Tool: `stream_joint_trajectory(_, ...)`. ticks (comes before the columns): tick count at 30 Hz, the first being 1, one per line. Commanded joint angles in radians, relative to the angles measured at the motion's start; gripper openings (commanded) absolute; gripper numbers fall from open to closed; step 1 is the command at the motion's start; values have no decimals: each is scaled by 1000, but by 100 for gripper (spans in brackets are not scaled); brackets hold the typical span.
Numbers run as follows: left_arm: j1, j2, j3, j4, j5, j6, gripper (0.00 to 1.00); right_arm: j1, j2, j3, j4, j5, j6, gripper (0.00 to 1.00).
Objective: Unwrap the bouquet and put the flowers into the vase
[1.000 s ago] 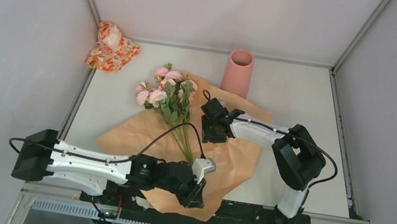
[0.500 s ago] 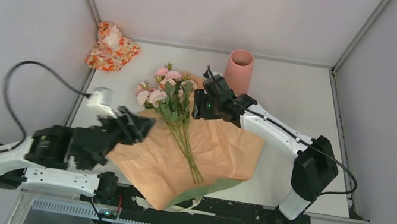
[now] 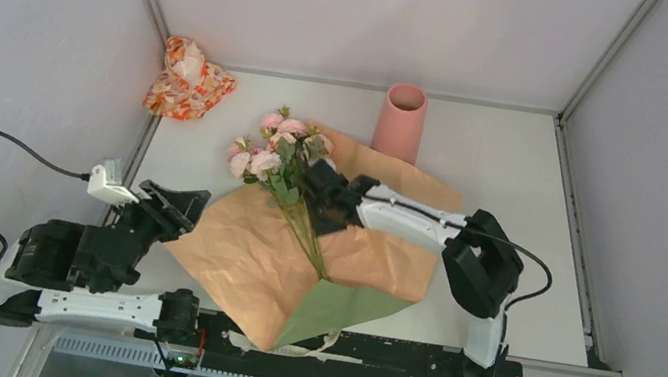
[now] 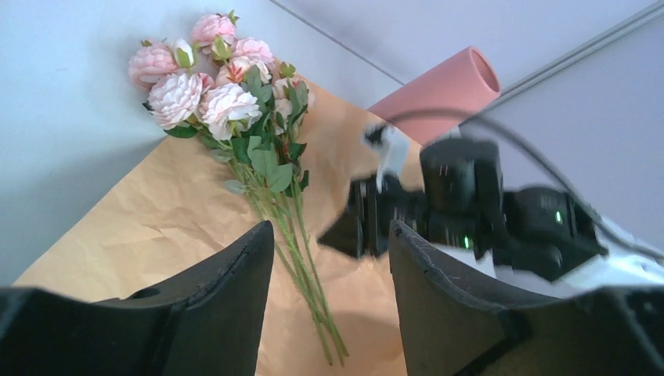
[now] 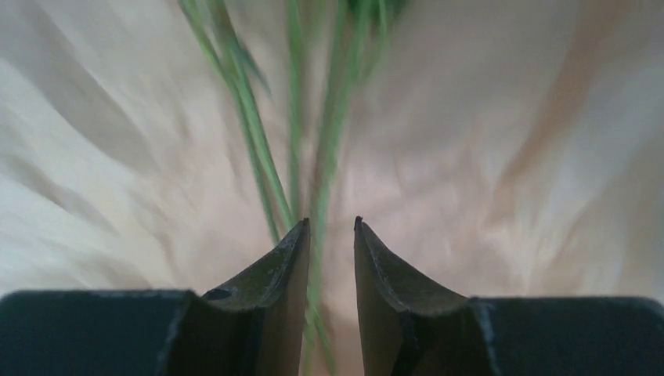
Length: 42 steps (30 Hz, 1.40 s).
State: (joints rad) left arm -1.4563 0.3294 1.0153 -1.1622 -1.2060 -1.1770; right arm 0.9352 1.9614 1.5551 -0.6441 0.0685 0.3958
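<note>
The salmon-pink vase (image 3: 401, 123) stands upright with nothing in its mouth. The tan-orange wrapping paper (image 3: 233, 254) lies unfolded and flat on the near side of the vase. Its far corner reaches to just beside the vase's foot, and one near corner is turned over to show its olive-green side. The flowers (image 3: 266, 160) lie loose on this paper, to the near left of the vase. Their pink and peach heads are level with the vase's foot, and their thin green stems (image 5: 249, 117) trail away from the vase toward the arms. The right gripper (image 3: 315, 206) is low over the paper, nearer than the vase and at the middle of the stems. In its wrist view the fingers stand close together with a slim gap and a stem runs into that gap (image 5: 329, 223), but the blur hides whether they pinch it. The left gripper (image 3: 178, 204) is raised, far to the near left of the vase and off the paper's left edge. Its fingers are spread wide around nothing (image 4: 330, 231). An orange-and-white floral bundle (image 3: 188, 76) sits far to the left of the vase.
</note>
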Motion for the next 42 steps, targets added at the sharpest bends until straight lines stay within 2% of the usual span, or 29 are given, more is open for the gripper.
stream_joint_trajectory(1, 4, 101, 23, -9, -48, 4, 61, 123, -226, -250, -8, 108, 36, 36)
stream_joint_trajectory(4, 4, 193, 66, 36, -80, 79, 64, 261, -366, -391, -67, 203, 101, 37)
stream_joint_trajectory(7, 5, 277, 110, 114, -97, 162, 66, 410, -436, -438, -150, 249, 201, 37)
stream_joint_trajectory(10, 17, 340, 144, 181, -84, 213, 67, 552, -458, -459, -207, 208, 320, 38)
stream_joint_trajectory(14, 54, 373, 171, 256, -1, 262, 67, 711, -434, -472, -229, 126, 430, 38)
stream_joint_trajectory(19, 68, 357, 133, 269, 80, 225, 66, 800, -387, -490, -282, 117, 539, 39)
stream_joint_trajectory(24, 69, 300, 68, 269, 148, 143, 66, 877, -429, -568, -269, 96, 637, 41)
stream_joint_trajectory(29, 69, 247, 21, 257, 186, 75, 63, 890, -474, -544, -321, 193, 670, 42)
stream_joint_trajectory(31, 69, 230, 17, 245, 199, 62, 61, 889, -487, -478, -396, 260, 663, 43)
stream_joint_trajectory(33, 70, 217, 22, 232, 204, 54, 59, 876, -504, -402, -470, 341, 658, 48)
stream_joint_trajectory(35, 69, 211, 36, 219, 196, 49, 58, 832, -532, -329, -551, 442, 693, 49)
stream_joint_trajectory(38, 69, 216, 94, 166, 164, 40, 56, 709, -620, -274, -511, 505, 605, 50)
stream_joint_trajectory(42, 69, 214, 228, -16, 65, -17, 54, 424, -702, -263, -267, 355, 343, 50)
